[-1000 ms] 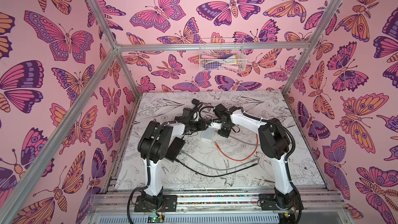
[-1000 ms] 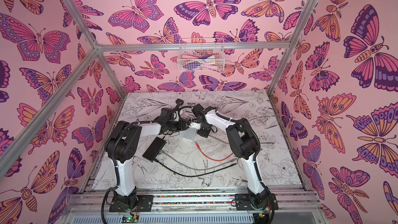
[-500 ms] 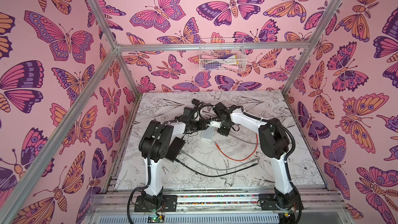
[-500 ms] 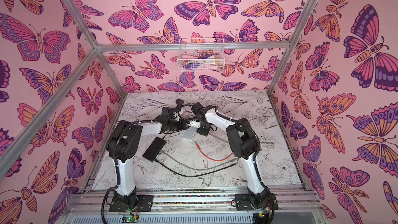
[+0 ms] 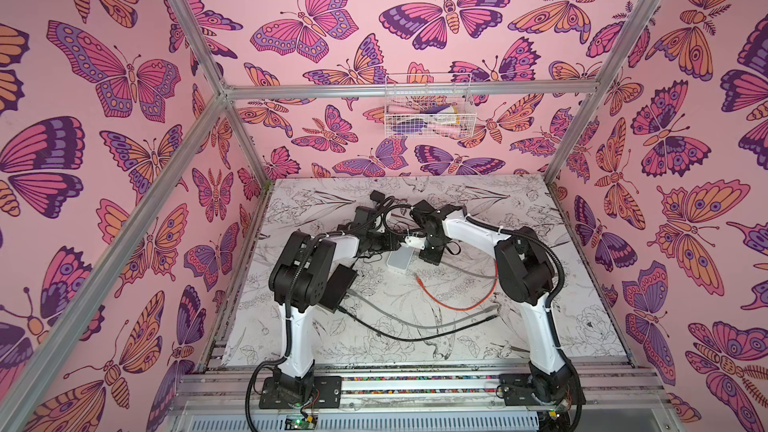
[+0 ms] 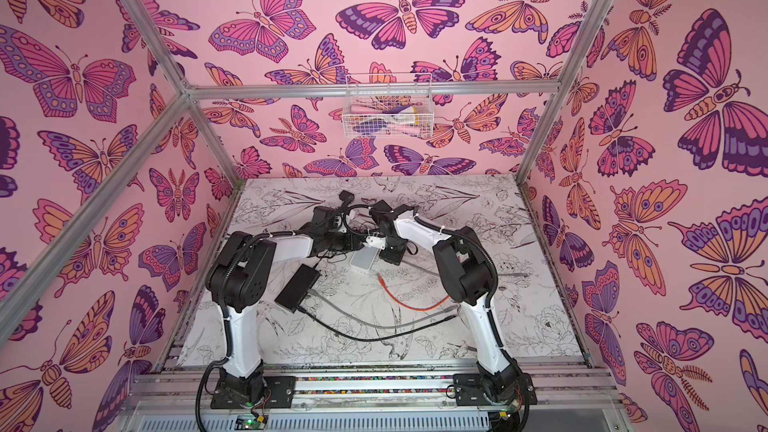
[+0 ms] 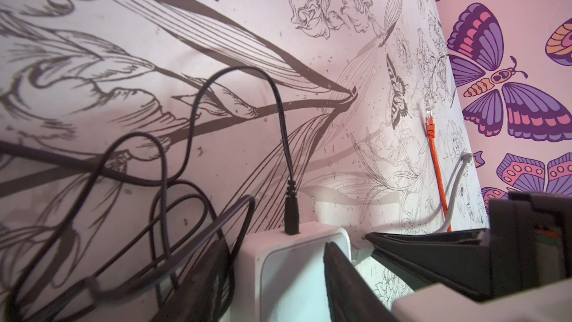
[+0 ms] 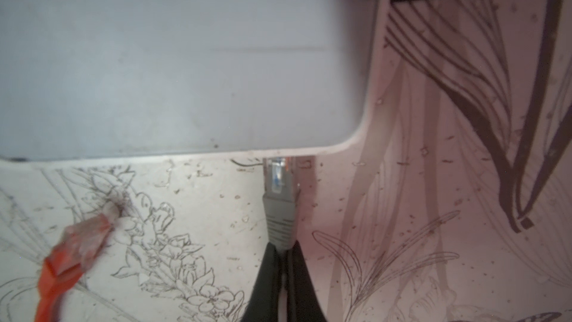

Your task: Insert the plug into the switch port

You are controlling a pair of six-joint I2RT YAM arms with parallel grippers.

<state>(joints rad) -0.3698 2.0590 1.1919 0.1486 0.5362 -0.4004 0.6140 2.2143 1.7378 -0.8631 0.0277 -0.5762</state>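
left gripper [image 7: 278,261]: holds flat white plastic switch box [image 8: 185,57] by its sides | right gripper [image 8: 283,261]: pinches grey plastic cable plug [image 8: 278,199] tight | plug: tip touches the box's edge

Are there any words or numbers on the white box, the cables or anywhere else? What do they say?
None can be read.
The white switch, the grey plug and the black box show no print.
Anything on the things in the wire basket is too small to tell.
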